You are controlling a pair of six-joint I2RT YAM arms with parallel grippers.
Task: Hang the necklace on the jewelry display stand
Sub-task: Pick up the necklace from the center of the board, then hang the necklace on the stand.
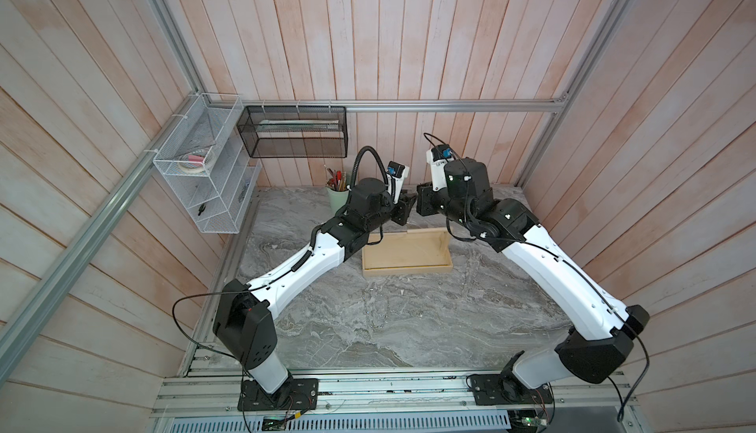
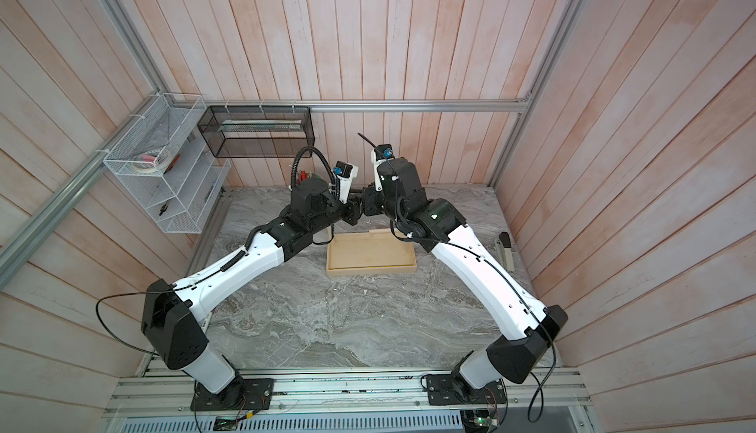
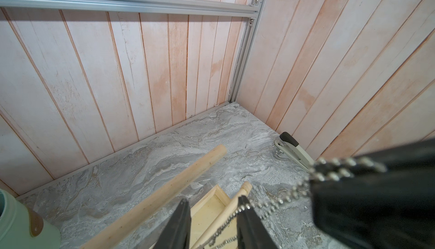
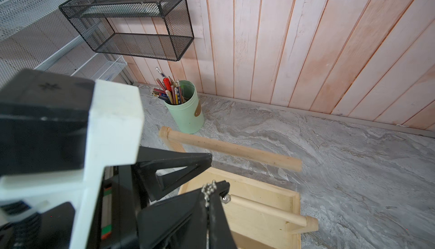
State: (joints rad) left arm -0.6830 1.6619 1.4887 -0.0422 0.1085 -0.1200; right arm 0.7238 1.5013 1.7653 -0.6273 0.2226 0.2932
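The necklace (image 3: 277,200), a fine silvery chain, stretches between my two grippers above the jewelry display stand (image 1: 409,255). My right gripper (image 4: 208,189) is shut on one bunch of the chain (image 4: 207,191). My left gripper (image 3: 213,200) is open, its two fingers well apart. The chain lies over the tip of one of them and hangs down into the gap. In both top views the grippers meet tip to tip over the stand's back edge (image 2: 370,232). The stand's upper dowel (image 4: 230,150) and lower dowel (image 4: 266,209) lie just below the fingers, over the tray (image 4: 259,193).
A mint-green pen cup (image 4: 186,109) stands behind the stand's left end. A stapler (image 3: 294,149) lies by the right wall. A black mesh basket (image 1: 294,132) and a white wire shelf (image 1: 204,173) hang on the walls at the back left.
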